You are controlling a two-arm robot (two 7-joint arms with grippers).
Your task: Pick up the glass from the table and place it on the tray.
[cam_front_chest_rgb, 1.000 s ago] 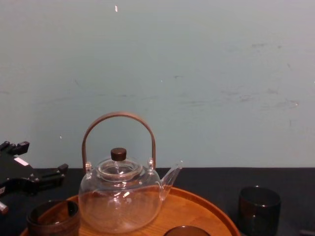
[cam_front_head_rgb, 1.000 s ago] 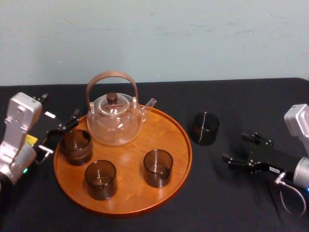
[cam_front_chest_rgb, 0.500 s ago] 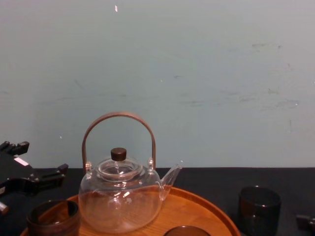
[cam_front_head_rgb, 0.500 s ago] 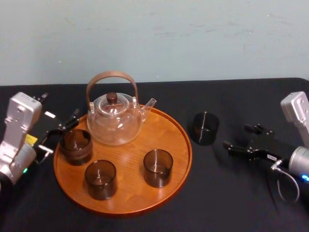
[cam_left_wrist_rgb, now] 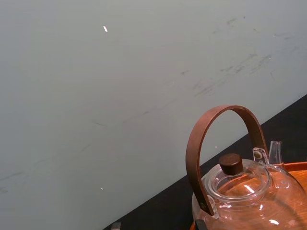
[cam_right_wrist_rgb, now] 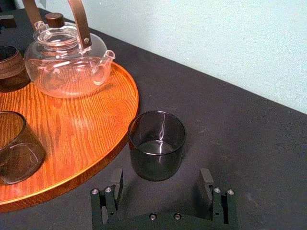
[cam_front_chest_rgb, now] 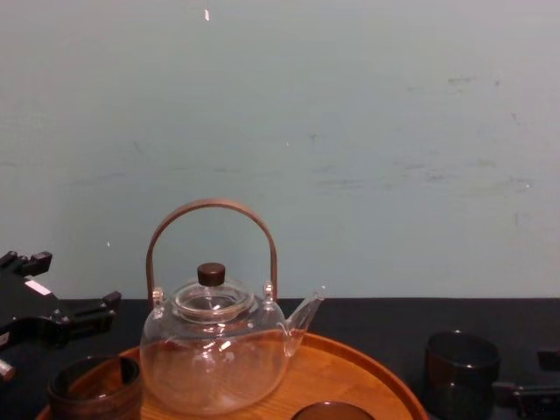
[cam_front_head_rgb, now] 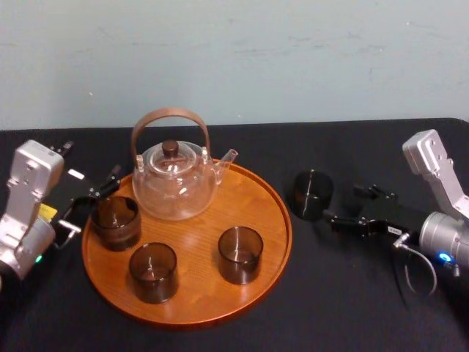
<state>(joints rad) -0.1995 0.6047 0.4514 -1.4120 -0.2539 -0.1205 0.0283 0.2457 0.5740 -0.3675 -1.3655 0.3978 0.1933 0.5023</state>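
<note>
**Smoked glass (cam_front_head_rgb: pixel 313 194) on the black tabletop (cam_front_head_rgb: pixel 344 293), right fingers spread just short of it**

Dark and see-through, the glass stands upright on the tabletop, just off the right edge of the round wooden tray (cam_front_head_rgb: pixel 220 213) and not touching its rim. The right gripper (cam_front_head_rgb: pixel 342 203) sits low over the tabletop on the glass's right side and points toward it. In the right wrist view its two black fingers (cam_right_wrist_rgb: pixel 115 184) are released and wide apart, one to each side. The near wall of the glass is about level with their tips, and there is a gap on both sides, so nothing is grasped.

On the tray a clear teapot (cam_front_head_rgb: pixel 174 183) with a brown hoop handle and a dark lid knob stands toward the back. Three more dark glasses stand on the wood: one at the left edge (cam_front_head_rgb: pixel 115 222), one near the front (cam_front_head_rgb: pixel 153 272), and one toward the middle right (cam_front_head_rgb: pixel 240 254).

The left gripper (cam_front_head_rgb: pixel 91 202) hangs beside the tray's left rim, close to the left-edge glass. Its fingers are parted and hold nothing.
</note>
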